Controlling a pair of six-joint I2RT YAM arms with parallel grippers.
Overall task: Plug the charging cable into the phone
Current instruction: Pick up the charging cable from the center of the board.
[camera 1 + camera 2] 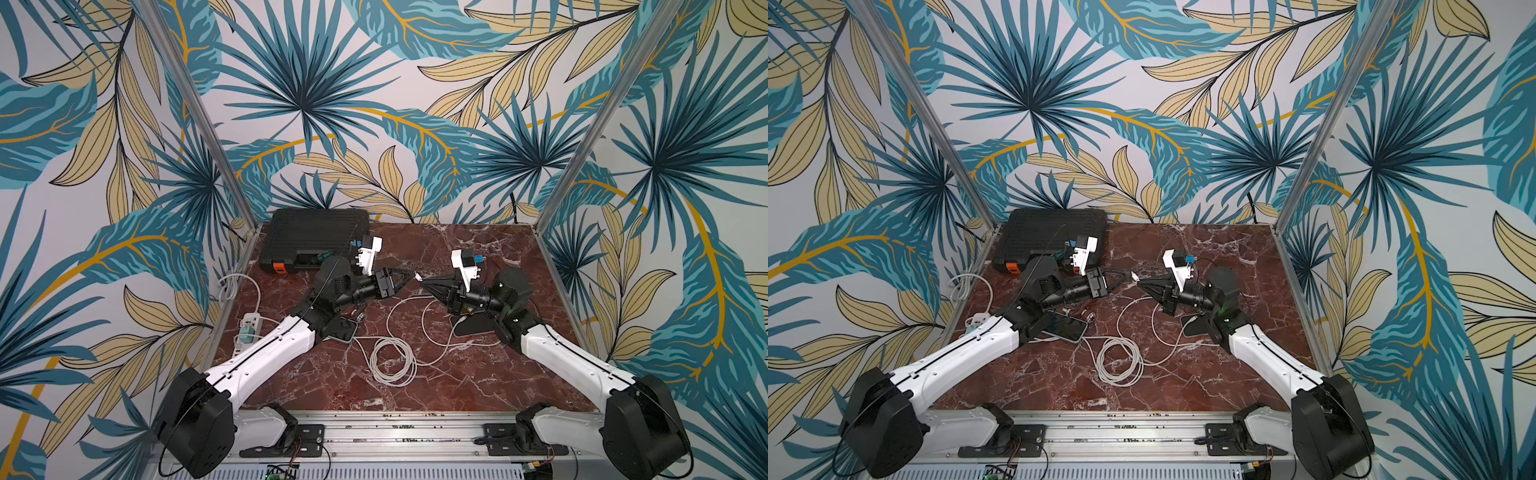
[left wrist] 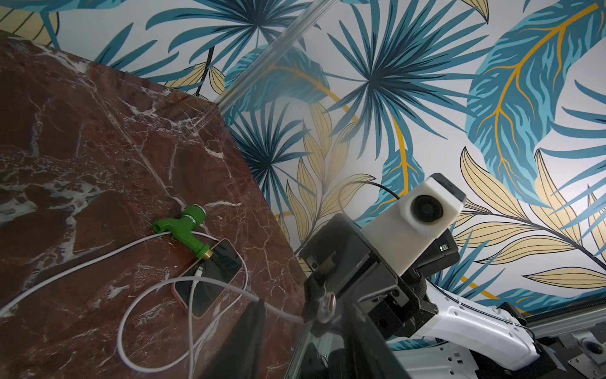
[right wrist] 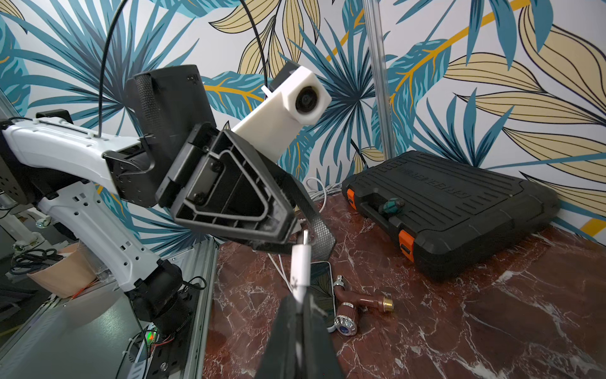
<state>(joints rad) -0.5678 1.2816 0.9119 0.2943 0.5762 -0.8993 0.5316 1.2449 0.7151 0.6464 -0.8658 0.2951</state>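
The white charging cable's plug (image 1: 417, 276) (image 3: 301, 262) hangs in the air over the table's middle. My right gripper (image 1: 424, 283) (image 3: 300, 295) is shut on the cable just behind the plug. My left gripper (image 1: 412, 277) (image 3: 305, 236) faces it from the other side, open, its fingers either side of the plug's metal tip with a gap showing. A dark-screened phone (image 1: 347, 330) (image 3: 323, 282) lies flat under my left forearm. In the left wrist view another phone (image 2: 210, 279), in a pink case, lies near the table's right edge with cable across it.
The cable's slack lies coiled (image 1: 392, 361) at the table's middle front. A brown tap (image 3: 354, 305) lies beside the dark phone and a green tap (image 2: 183, 226) by the pink one. A black toolbox (image 1: 316, 241) fills the back left. A power strip (image 1: 251, 324) sits just inside the left edge.
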